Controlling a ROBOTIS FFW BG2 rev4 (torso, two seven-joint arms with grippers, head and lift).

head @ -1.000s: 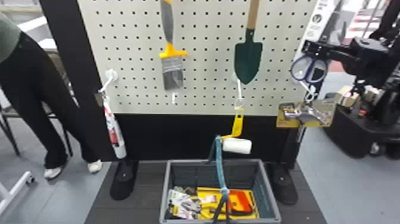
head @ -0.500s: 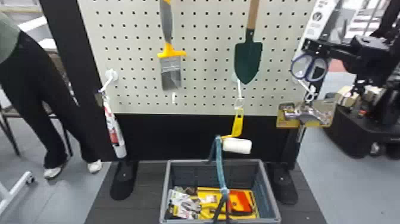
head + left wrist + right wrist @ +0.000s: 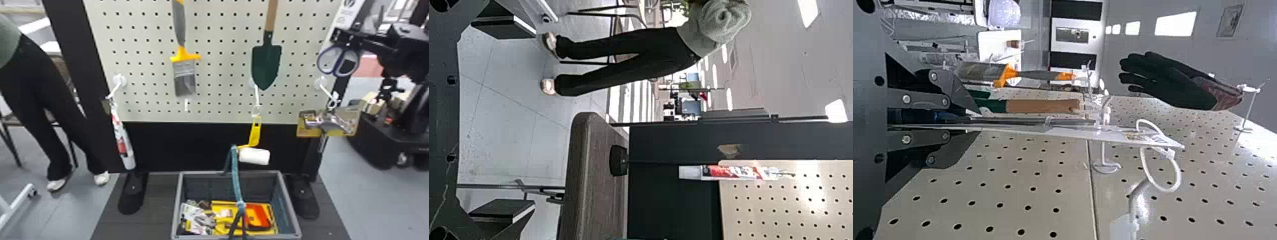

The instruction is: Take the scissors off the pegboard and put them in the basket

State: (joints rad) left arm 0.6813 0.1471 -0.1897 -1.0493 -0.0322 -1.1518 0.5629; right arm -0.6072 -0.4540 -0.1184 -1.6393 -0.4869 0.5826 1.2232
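- Head view: the scissors (image 3: 336, 66) are at the upper right of the frame, purple-blue loops down, in front of the right-hand edge of the pegboard (image 3: 223, 67). The right tool (image 3: 333, 35) sits just above the loops. The grey basket (image 3: 204, 173) stands at the bottom centre, with packs lying inside and a strap across it.
- Left wrist view: the left tool (image 3: 535, 119) has its two fingers spread wide at the left of the frame, with nothing between them. It can wait there.
- Right wrist view: the right tool is pressed together at the left of the frame, pinching the scissors and their flat backing card (image 3: 1073, 131). The blades run right along the card, towards a white hook (image 3: 1104, 157) near the middle; whether the card is free of it, I cannot tell.
- Handling: probably light, with stiff blades and hard plastic loops; the thin card should bend or tear before the scissors give. Its smooth face may be slippery, so a pinch on card alone could twist or slide.
- Hold: best taken where the blades meet the loops, across scissors and card together, firmly but without crushing. Ease the card straight off the hook before lowering, loops first, clear of the basket's strap.
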